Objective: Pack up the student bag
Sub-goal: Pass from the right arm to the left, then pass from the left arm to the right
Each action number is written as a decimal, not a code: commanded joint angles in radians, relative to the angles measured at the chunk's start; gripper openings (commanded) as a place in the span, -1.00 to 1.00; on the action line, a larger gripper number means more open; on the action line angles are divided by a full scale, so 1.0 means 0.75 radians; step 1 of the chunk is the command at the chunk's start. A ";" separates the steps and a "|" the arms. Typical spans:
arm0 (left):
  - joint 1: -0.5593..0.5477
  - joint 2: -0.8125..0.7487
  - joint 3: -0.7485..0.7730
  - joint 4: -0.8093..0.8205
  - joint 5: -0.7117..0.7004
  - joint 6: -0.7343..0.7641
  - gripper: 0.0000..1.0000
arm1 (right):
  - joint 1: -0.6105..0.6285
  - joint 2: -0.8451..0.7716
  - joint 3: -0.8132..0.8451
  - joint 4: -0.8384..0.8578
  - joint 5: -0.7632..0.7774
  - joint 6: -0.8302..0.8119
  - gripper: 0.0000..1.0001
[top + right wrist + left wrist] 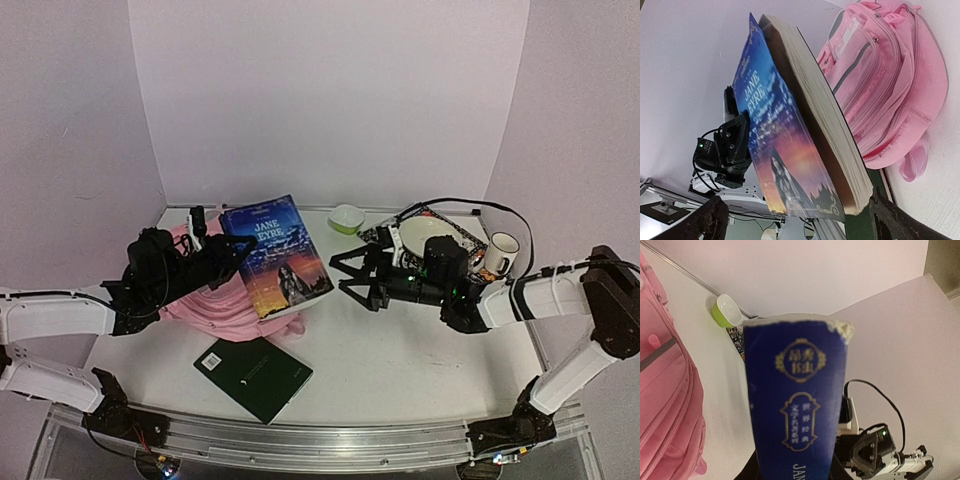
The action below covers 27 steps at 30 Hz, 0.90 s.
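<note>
**From above:** The left gripper (pixel 231 249) pinches the spine edge of a Jane Eyre paperback (pixel 277 256) and holds it tilted, cover up, above the table (pixel 420 350). The left arm reaches in low from the left edge, its forearm crossing the student bag (pixel 228 306). The bag lies slumped on the table at left, partly under the paperback. The right arm stretches in from the right, and the right gripper (pixel 341 277) points at the book's free edge with its jaws spread wide. This view takes in a dark green book (pixel 253 372) flat near the front edge. It also shows a white bowl (pixel 425 236) and a mug (pixel 503 252) behind the right wrist, and a small green cup (pixel 347 217) by the back wall.

**Left wrist:** The book's blue spine (pixel 796 410) rises from the bottom of the frame and fills its middle, with a frayed top corner that no other view shows. The fingers gripping it are almost wholly hidden. The bag (pixel 665 390) lies to the left and the green cup (pixel 726 310) sits beyond it.

**Right wrist:** Here alone the yellowed page edges (pixel 825 120) show, running along the leaning book (pixel 785 165). The dark fingertips (pixel 715 220) stand far apart at the bottom corners, either side of the book's lower end. Contact with the book cannot be made out. The bag (pixel 890 85) lies on its back behind the book, its zips and pale pocket patches facing the camera.
</note>
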State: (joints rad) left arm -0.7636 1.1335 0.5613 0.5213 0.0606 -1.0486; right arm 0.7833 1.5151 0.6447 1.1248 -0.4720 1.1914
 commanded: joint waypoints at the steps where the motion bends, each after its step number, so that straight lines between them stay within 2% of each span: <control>1: 0.006 -0.088 0.062 0.332 -0.175 -0.093 -1.00 | 0.129 -0.034 -0.006 0.121 0.185 -0.071 0.97; 11: 0.005 -0.041 0.077 0.450 -0.219 -0.198 -1.00 | 0.266 0.175 0.108 0.379 0.273 -0.008 0.97; 17: -0.004 -0.008 0.083 0.528 -0.212 -0.219 -1.00 | 0.278 0.335 0.208 0.579 0.266 0.068 0.97; 27: -0.009 -0.005 0.019 0.571 -0.235 -0.263 -1.00 | 0.279 0.322 0.310 0.631 0.218 -0.002 0.97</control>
State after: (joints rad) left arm -0.7532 1.1633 0.5600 0.6853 -0.1346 -1.1994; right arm 0.9810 1.7821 0.8000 1.2769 -0.2733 1.2233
